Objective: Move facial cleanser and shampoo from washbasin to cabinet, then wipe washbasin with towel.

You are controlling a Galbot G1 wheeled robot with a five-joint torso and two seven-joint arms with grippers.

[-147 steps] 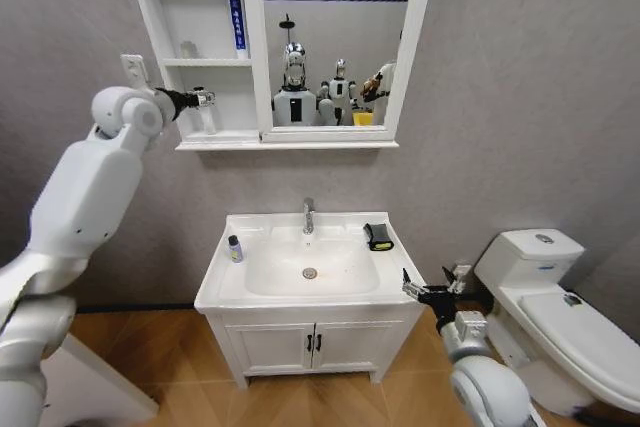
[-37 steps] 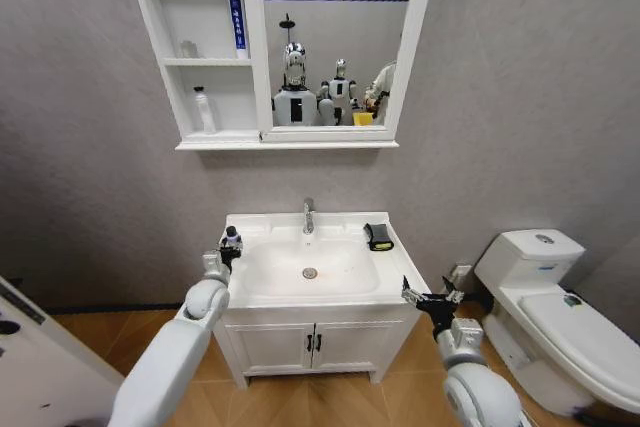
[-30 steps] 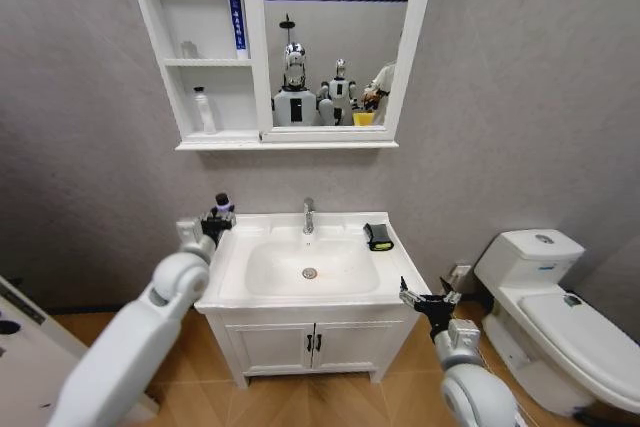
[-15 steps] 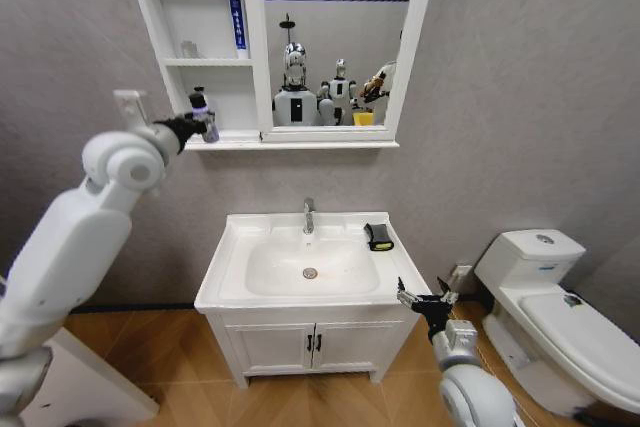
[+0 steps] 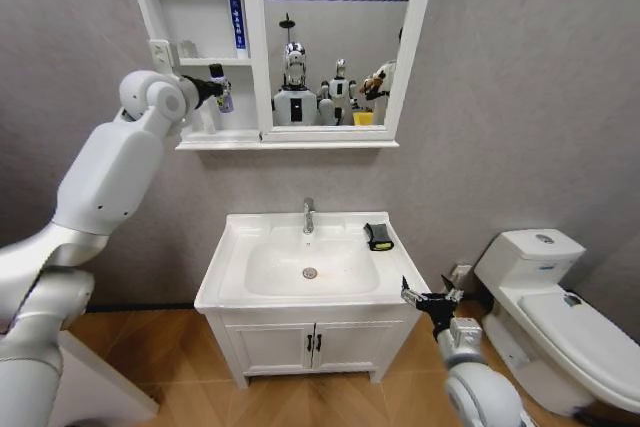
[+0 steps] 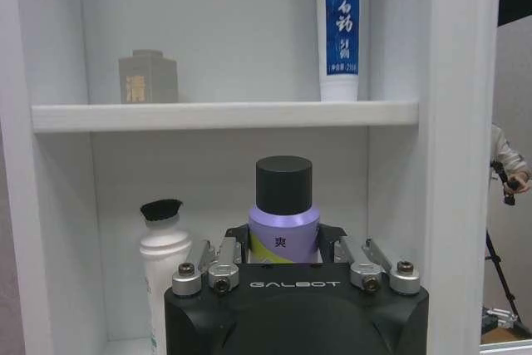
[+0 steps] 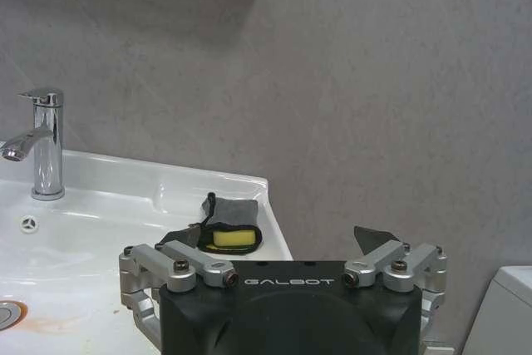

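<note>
Now left gripper (image 6: 284,257) fingers (image 6: 218,257) clamp shampoo (image 6: 283,220).

My right hand (image 7: 291,263) sits low in front of me, its metal fingers (image 7: 170,265) spread apart with nothing between them. Beyond it lies the white ceramic washbasin (image 7: 125,205), its upright chrome tap (image 7: 41,143) at the back rim. The small folded black towel with a yellow-green edge (image 7: 220,224) rests on the basin's flat ledge, near the corner against the grey wall (image 7: 332,81).
</note>
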